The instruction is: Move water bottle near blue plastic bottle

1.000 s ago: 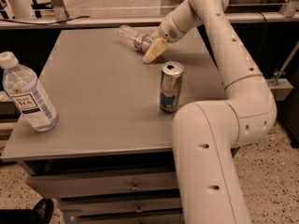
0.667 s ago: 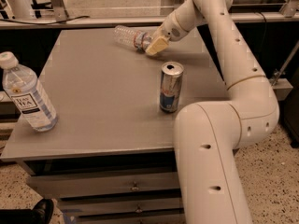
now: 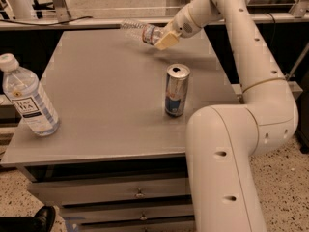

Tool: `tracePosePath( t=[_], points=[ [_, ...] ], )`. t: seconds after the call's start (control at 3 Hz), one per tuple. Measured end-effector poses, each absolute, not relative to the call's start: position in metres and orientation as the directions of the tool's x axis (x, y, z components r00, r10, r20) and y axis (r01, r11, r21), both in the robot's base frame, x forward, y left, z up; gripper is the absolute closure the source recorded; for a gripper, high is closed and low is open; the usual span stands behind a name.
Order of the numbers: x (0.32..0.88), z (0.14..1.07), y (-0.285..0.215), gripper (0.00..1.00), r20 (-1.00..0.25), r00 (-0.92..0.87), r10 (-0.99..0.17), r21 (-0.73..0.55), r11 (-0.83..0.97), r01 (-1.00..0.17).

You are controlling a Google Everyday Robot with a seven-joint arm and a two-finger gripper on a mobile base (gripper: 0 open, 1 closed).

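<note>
The water bottle (image 3: 140,31), small, clear and ribbed with a red, white and blue label band, lies horizontal and is held lifted above the far edge of the grey table (image 3: 106,95). My gripper (image 3: 163,38) is shut on its label end, with the cream-coloured fingertips (image 3: 166,40) over it. The blue plastic bottle (image 3: 28,96), larger, pale bluish, with a white cap and white label, stands upright at the table's near left corner, far from the gripper.
A silver-and-blue drink can (image 3: 176,90) stands upright mid-right on the table, below the gripper. My white arm (image 3: 241,144) rises at the right and fills the foreground. Drawers (image 3: 111,192) sit under the tabletop. A dark shoe (image 3: 34,220) shows at the bottom left.
The gripper has raised the water bottle off the table's far edge and carried it slightly up. The can and the blue plastic bottle have not moved.
</note>
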State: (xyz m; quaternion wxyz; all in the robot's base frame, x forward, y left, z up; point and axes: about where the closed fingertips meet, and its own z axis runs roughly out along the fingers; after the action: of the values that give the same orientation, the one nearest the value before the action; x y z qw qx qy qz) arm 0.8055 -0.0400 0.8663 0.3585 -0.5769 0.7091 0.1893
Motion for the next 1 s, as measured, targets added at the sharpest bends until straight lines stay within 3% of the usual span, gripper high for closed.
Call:
tracePosePath(
  t=[1.0],
  points=[
    [0.765, 0.918, -0.037, 1.00, -0.732, 0.088, -0.675, -0.239, 0.134, -0.962]
  ],
)
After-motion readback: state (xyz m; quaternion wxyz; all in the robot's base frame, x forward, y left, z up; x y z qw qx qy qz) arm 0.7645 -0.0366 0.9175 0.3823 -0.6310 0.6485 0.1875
